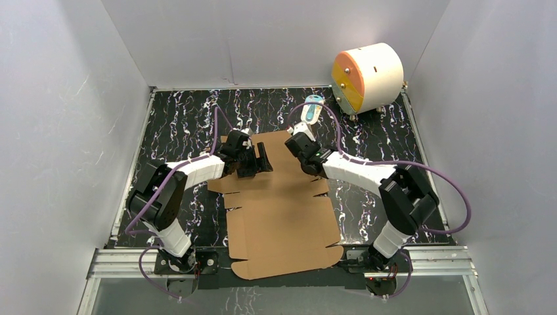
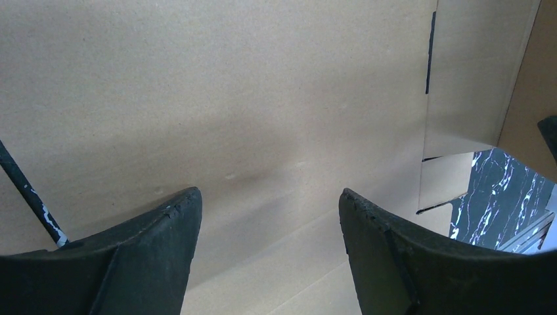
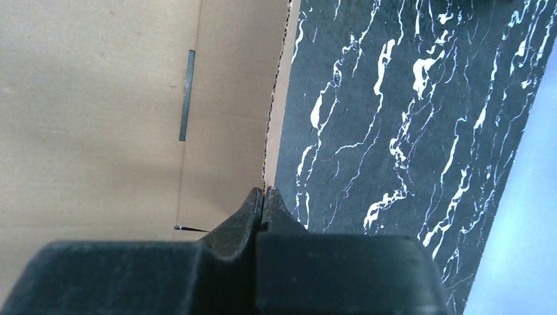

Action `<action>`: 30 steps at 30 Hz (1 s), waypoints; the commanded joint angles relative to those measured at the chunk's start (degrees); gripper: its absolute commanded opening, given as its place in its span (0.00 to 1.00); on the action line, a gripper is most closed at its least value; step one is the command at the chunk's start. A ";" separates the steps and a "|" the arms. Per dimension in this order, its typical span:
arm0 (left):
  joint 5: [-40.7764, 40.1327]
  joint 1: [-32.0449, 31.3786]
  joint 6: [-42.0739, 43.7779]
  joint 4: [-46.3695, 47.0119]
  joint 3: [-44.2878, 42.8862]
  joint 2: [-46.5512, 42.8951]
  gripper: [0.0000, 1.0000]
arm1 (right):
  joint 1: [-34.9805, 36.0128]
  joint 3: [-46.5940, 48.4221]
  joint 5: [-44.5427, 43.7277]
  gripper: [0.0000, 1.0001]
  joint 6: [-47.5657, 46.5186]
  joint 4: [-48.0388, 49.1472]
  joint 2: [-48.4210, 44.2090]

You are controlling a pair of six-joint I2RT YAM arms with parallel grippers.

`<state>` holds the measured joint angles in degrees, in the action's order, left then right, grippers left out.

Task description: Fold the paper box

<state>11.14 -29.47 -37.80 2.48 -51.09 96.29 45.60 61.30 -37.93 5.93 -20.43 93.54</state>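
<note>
Beyond the paper box [image 1: 282,210], a white-and-orange cylinder [image 1: 368,77] stands apart.

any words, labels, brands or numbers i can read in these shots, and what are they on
No readable text in any view.
paper box: plain brown, no print.
white-and-orange cylinder: no lettering shows.
white and teal item by the right wrist: too small to tell.

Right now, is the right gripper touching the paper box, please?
Touching: the right wrist view shows the right gripper shut on the edge of the paper box.
</note>
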 commanded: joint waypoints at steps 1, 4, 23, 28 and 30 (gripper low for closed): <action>1.53 -1.64 -1.15 -3.68 2.11 -0.11 0.74 | 3.02 4.51 -2.87 0.00 0.13 -0.45 1.76; 1.67 -1.64 -1.38 -3.40 2.14 -0.12 0.74 | 4.49 5.99 -3.93 0.01 0.04 -1.52 2.62; 3.14 -1.69 -4.87 2.34 4.99 -0.90 0.74 | 11.64 12.00 -3.24 0.12 0.04 -2.70 6.55; 3.10 -1.64 -5.84 4.11 6.33 -1.19 0.74 | 12.18 11.92 -0.93 0.16 0.69 -0.94 6.94; 3.25 -1.64 -6.24 4.85 6.91 -1.19 0.74 | 12.23 11.76 -0.01 0.17 1.03 -0.25 7.20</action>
<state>11.35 -29.61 -42.15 9.39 -47.09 95.04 56.60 71.40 -43.57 5.58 -23.88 99.83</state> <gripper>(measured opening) 0.738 0.158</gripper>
